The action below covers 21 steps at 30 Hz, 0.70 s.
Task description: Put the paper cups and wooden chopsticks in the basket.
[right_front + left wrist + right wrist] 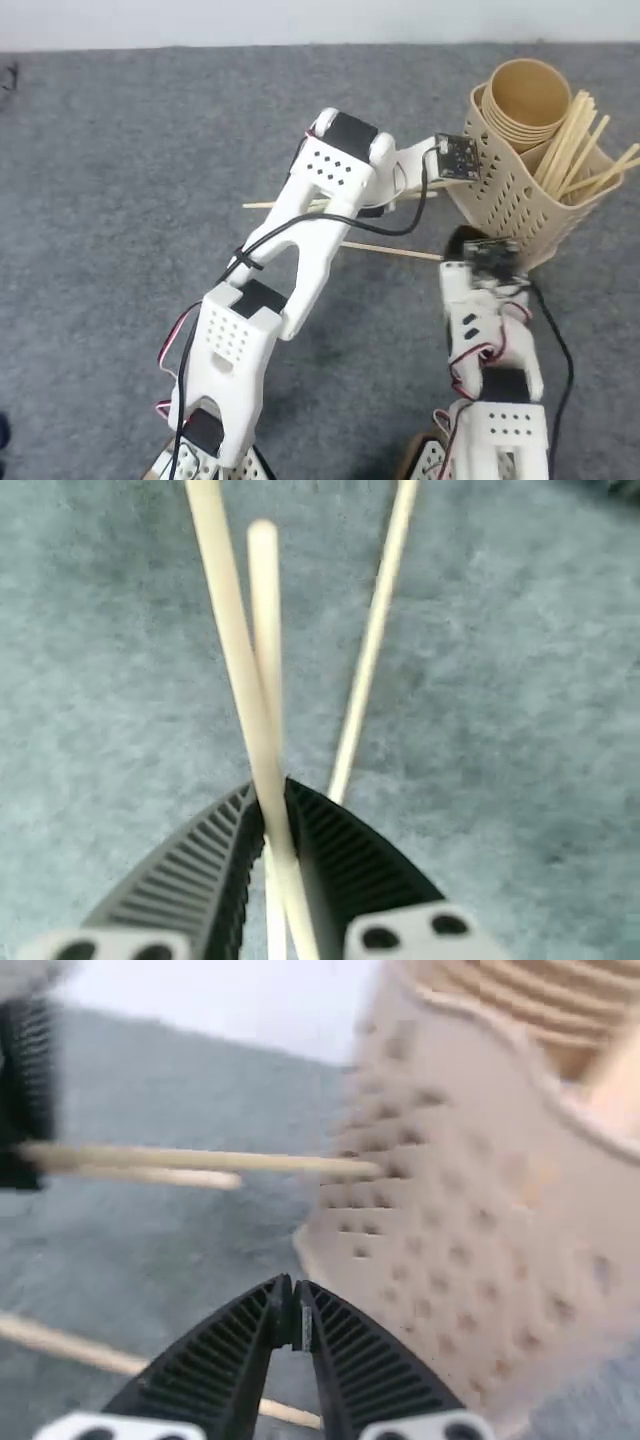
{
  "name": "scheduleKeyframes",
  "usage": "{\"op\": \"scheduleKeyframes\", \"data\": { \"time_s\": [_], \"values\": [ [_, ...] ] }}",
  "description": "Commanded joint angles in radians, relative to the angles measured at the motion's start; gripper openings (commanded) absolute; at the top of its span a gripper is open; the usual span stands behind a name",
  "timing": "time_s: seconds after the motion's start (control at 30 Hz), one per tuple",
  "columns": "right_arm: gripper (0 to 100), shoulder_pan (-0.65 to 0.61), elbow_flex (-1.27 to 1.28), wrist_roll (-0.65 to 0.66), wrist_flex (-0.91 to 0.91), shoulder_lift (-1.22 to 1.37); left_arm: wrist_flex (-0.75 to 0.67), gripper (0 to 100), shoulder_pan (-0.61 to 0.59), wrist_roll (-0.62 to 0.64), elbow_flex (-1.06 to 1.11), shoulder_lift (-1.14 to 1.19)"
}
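My left gripper (268, 790) is shut on two wooden chopsticks (245, 660), held level above the carpet just left of the basket (510, 195). In the high view their ends stick out at the left (262, 205) of the left arm. A third chopstick (390, 250) lies on the carpet beneath them (372, 640). The beige perforated basket holds stacked paper cups (527, 98) and several chopsticks (575, 145). My right gripper (292, 1285) is shut on nothing, low beside the basket wall (480, 1190), at the basket's near foot (467, 240).
Grey carpet covers the whole floor, with open room to the left and front of the arms. The left arm's long white links (300, 250) stretch diagonally across the middle. A pale wall strip runs along the far edge (250, 20).
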Motion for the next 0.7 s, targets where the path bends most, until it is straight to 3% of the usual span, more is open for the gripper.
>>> {"op": "scheduleKeyframes", "data": {
  "time_s": [0.0,0.13,0.47,0.67],
  "values": [
    [0.6,0.039,-0.035,-0.083,0.101,-0.128,-0.032,1,-0.012,0.057,-0.097,-0.071],
    [0.6,0.025,0.009,-0.087,0.208,-0.325,-0.032,1,0.008,0.14,-0.262,-0.072],
    [0.6,-0.021,0.012,-0.055,0.199,-0.288,-0.071,1,0.153,0.5,-0.777,-0.064],
    [0.6,-0.022,0.014,-0.054,0.199,-0.286,-0.035,1,0.201,0.552,-0.86,-0.077]
  ]
}}
